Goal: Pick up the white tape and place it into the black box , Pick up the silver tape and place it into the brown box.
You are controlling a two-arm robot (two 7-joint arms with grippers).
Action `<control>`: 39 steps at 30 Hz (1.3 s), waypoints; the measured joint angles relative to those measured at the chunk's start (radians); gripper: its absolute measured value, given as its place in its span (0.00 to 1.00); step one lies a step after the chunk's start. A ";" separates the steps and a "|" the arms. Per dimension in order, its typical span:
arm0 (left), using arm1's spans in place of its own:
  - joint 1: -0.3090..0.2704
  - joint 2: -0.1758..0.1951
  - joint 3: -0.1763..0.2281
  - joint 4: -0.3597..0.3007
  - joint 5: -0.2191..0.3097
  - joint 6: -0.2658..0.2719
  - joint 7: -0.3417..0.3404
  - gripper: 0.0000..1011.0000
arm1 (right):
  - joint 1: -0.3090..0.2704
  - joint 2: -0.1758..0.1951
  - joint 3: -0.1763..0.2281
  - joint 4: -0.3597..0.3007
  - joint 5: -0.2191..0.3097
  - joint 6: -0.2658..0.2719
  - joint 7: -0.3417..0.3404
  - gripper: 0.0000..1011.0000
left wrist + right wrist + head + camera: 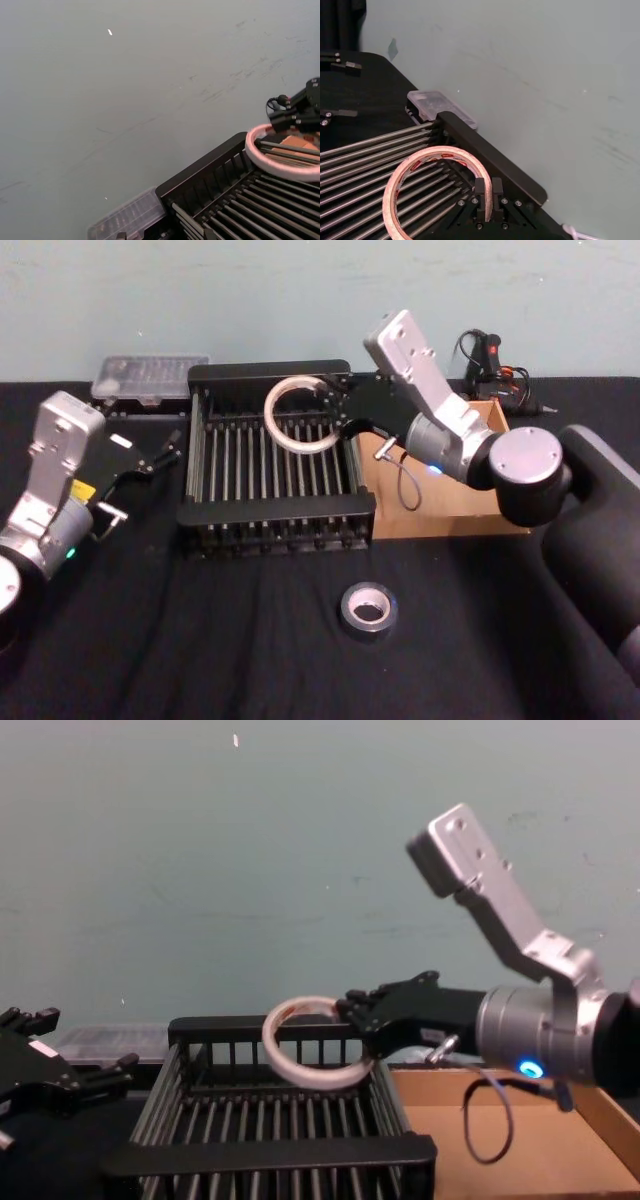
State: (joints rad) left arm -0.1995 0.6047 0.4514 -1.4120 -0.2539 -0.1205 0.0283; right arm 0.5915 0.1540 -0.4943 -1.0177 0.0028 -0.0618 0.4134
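Head view puts the white tape (pixel 301 414) in the air above the black box (pixel 277 524), pinched by its rim between the closed fingers of the right gripper (pixel 335 412); it juts out sideways from the fingertips, tilted, over the box's far half. Not yet released, so the first placement seems nearly done. Silver tape (pixel 368 610) lies untouched on the table, well apart from that gripper; the brown box (pixel 440 512) sits beneath its arm. Left gripper (pixel 160 453) waits open beside the box.
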 joint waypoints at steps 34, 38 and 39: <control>0.000 0.000 0.000 0.000 0.000 0.000 0.000 0.99 | 0.003 -0.020 -0.014 0.046 -0.015 -0.021 -0.010 0.46; 0.000 0.000 0.000 0.000 0.000 0.000 0.000 0.99 | 0.003 -0.020 -0.013 0.045 -0.014 -0.021 -0.010 0.59; 0.000 0.000 0.000 0.000 0.000 0.000 0.000 0.99 | 0.003 -0.020 -0.013 0.045 -0.014 -0.021 -0.010 0.63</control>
State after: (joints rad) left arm -0.1995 0.6047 0.4514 -1.4120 -0.2539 -0.1205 0.0283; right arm 0.5949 0.1343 -0.5077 -0.9726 -0.0115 -0.0824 0.4037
